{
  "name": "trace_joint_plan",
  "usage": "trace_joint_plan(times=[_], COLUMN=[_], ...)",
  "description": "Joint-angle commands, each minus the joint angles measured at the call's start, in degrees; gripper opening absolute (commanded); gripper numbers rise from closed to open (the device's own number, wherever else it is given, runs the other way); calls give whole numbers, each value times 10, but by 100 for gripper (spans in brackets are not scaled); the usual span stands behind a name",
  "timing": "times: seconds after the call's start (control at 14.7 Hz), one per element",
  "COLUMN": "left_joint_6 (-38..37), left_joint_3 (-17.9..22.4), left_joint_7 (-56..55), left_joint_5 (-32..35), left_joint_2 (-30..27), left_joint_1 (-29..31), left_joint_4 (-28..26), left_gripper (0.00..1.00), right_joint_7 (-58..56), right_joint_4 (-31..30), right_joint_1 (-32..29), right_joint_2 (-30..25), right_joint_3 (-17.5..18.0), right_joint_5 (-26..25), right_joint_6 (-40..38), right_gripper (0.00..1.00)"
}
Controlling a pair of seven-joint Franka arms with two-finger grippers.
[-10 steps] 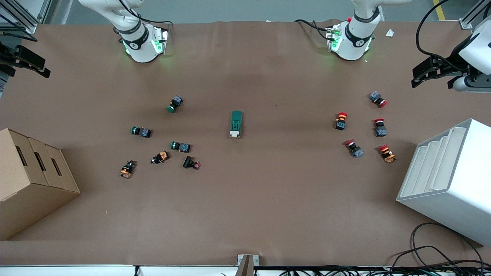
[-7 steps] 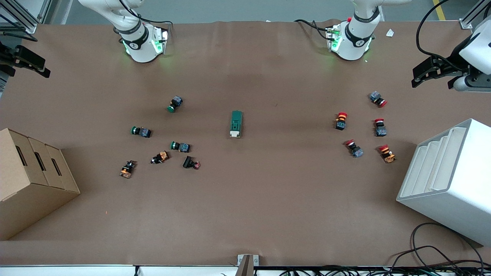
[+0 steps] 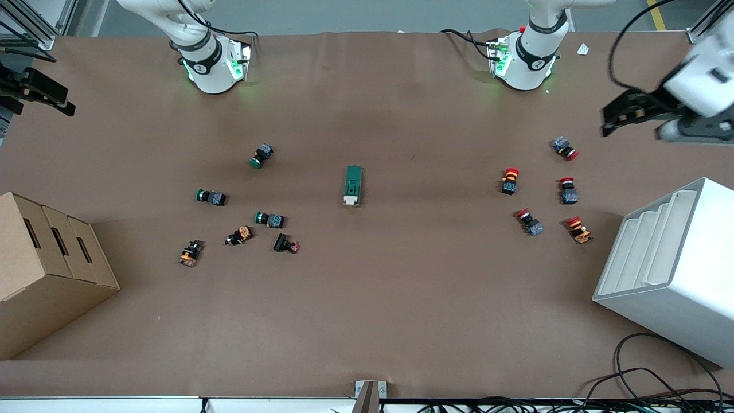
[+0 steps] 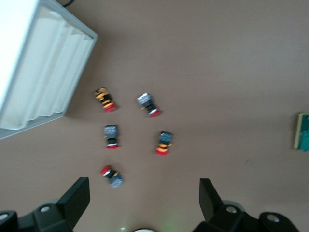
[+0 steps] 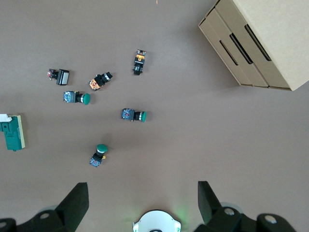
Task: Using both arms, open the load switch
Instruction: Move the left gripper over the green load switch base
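The load switch (image 3: 353,185), a dark-green block with a white lever end that points toward the front camera, lies alone at the middle of the table. It also shows at the edge of the left wrist view (image 4: 302,131) and of the right wrist view (image 5: 12,133). My left gripper (image 3: 609,122) hangs open and empty over the left arm's end of the table, above the red push-buttons (image 4: 144,193). My right gripper (image 3: 64,106) waits open and empty over the right arm's end (image 5: 143,193). Both are far from the switch.
Several green and orange push-buttons (image 3: 269,219) lie scattered toward the right arm's end, and several red ones (image 3: 510,180) toward the left arm's end. A cardboard box (image 3: 51,269) stands by the green group. A white slotted rack (image 3: 671,269) stands by the red group.
My left gripper has shifted a little toward the middle of the table. The right gripper, the load switch and the push-buttons have not moved.
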Motion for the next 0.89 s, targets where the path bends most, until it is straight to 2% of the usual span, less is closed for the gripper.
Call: trace_joint_plan(times=[0.0,0.2,0.34,0.55,0.82], left_joint_6=[47,129,183,249,300], left_joint_3=[-79,-157,-191,-204,-204], left_joint_7=[-122,-273,-361,-478,-649], left_joint_5=[4,6,8,61,152], left_joint_2=[27,37,51,76,142], left_joint_1=[-13,-19,-32,-100,-192], left_joint_4=[-12,-56,-83,-126,-131], left_gripper=[100,100,100,100,100], right_joint_7=[-7,-7,-7,-7,-7], right_joint_4=[-11,-12,-11,-11,-10], right_joint_1=[-9,-6,-6,-6,-6], right_joint_2=[-11,-11,-11,-11,-11], right_joint_3=[7,9,9,9,10], right_joint_5=[-6,-6,-6,-6,-6], right_joint_6=[1,0,1,0,1], right_gripper=[100,100,100,100,100])
